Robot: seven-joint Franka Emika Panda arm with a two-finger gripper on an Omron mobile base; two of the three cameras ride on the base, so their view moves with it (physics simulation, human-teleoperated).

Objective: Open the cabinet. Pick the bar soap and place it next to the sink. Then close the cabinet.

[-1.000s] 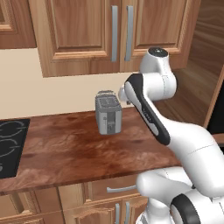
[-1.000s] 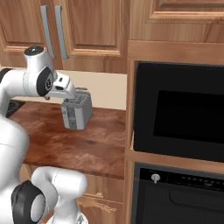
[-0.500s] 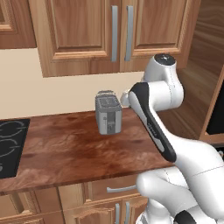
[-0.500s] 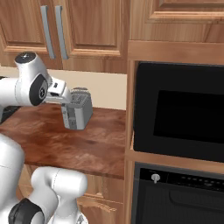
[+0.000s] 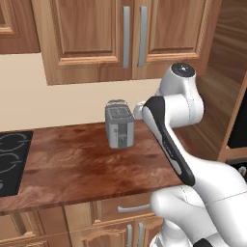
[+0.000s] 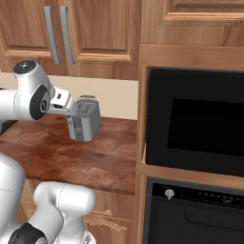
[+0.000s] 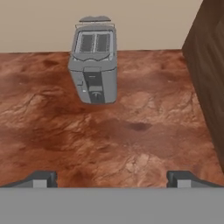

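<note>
The cabinet (image 5: 91, 38) hangs on the wall above the counter, both raised-panel doors shut, with its two grey bar handles (image 5: 134, 36) side by side at the middle; it also appears at the top left as the cabinet (image 6: 97, 28). The bar soap is hidden. The sink is out of view. My gripper (image 7: 113, 180) is open and empty, its two dark fingertips (image 7: 43, 179) spread wide low over the brown counter (image 7: 131, 144). It points at the grey toaster (image 7: 94, 65), a short way off, well below the cabinet handles.
The toaster (image 5: 119, 124) stands near the back wall on the counter (image 5: 72, 164). A black cooktop (image 5: 9, 159) lies at the left end. A tall wooden side panel (image 7: 208, 74) and a black built-in oven (image 6: 195, 119) close off the right.
The arm's upper joint has swung a little to the right in the left base view and the hand has sunk slightly and drawn back from the toaster. The cabinet doors and the toaster have not moved.
</note>
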